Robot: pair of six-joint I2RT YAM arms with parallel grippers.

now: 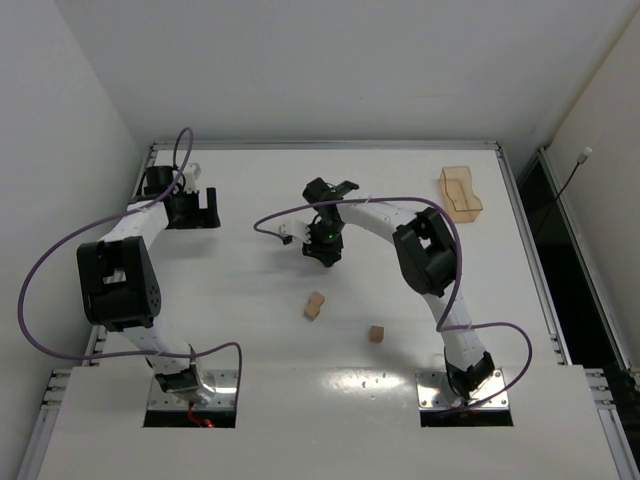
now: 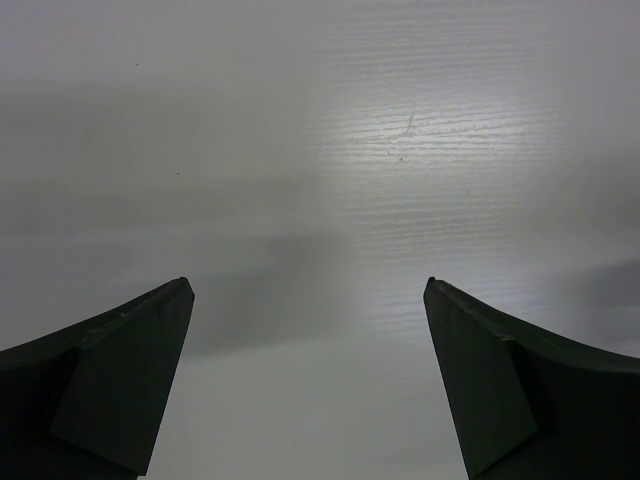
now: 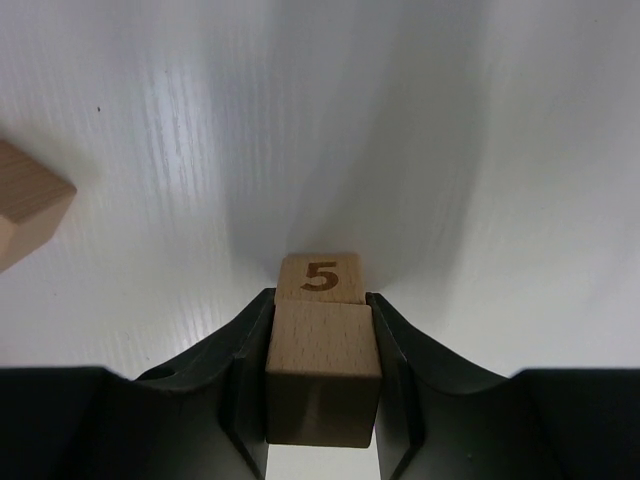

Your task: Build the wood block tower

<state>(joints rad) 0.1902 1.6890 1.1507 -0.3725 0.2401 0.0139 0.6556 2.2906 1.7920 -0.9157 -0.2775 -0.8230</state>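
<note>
One wooden cube point(image 3: 322, 370) is clamped between the right gripper's point(image 3: 320, 300) jaws mid-table. Two touching cubes point(image 1: 315, 305) and another one apart point(image 1: 376, 333) lie nearer the bases. The left gripper point(image 2: 310, 300) gapes wide, empty. Judgement: tower being started, the held cube going onto the cube marked 5; more stacking remains.

Left end effector point(image 2: 310, 290) gapes wide; right end effector point(image 3: 320, 300) clamped (elbow bent).

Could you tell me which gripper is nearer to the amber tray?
Right. The right gripper is mid-table, well short of the tray; the left gripper is near the far-left corner.
</note>
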